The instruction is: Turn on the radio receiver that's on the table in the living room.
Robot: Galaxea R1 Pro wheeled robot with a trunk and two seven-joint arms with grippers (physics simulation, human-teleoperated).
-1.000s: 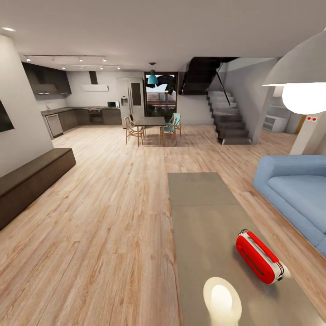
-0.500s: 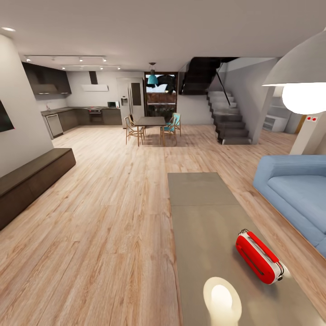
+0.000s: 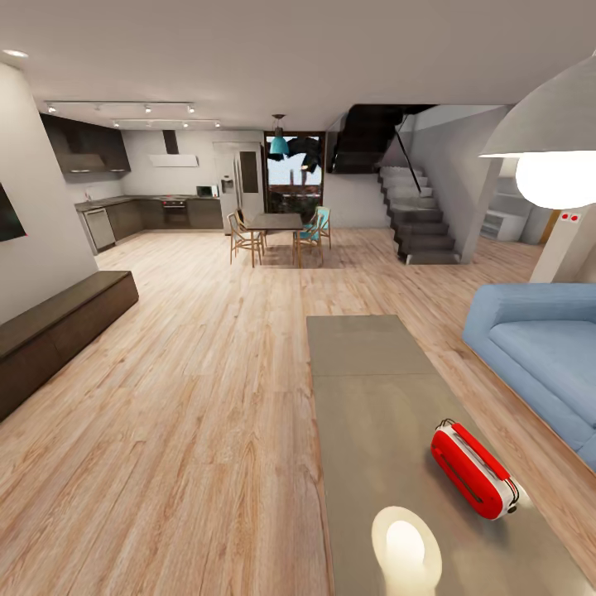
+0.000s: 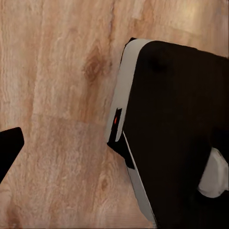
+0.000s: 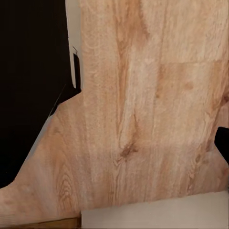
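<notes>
The state of either set of jaws could not be told. In the left wrist view one dark fingertip point(image 4: 8, 150) jutted in over the wood plank floor point(image 4: 57, 71), beside the black-and-white body of the robot's base point(image 4: 176, 133). In the right wrist view another dark fingertip point(image 5: 223, 143) showed at the edge over the same floor, with the base dark along the opposite side.

In the head view the radio receiver point(image 3: 473, 468) lay on the near part of the grey worktop point(image 3: 364, 389), toward the side facing the blue sofa point(image 3: 538, 348), its long body angled across the slab. A bright reflection of the pendant lamp point(image 3: 550, 149) sat on the worktop just beside it. A dark brown bench point(image 3: 58, 331) ran along the left wall. Farther off stood the dining set point(image 3: 277, 232), the kitchen point(image 3: 132, 199) and a staircase point(image 3: 418, 215).
</notes>
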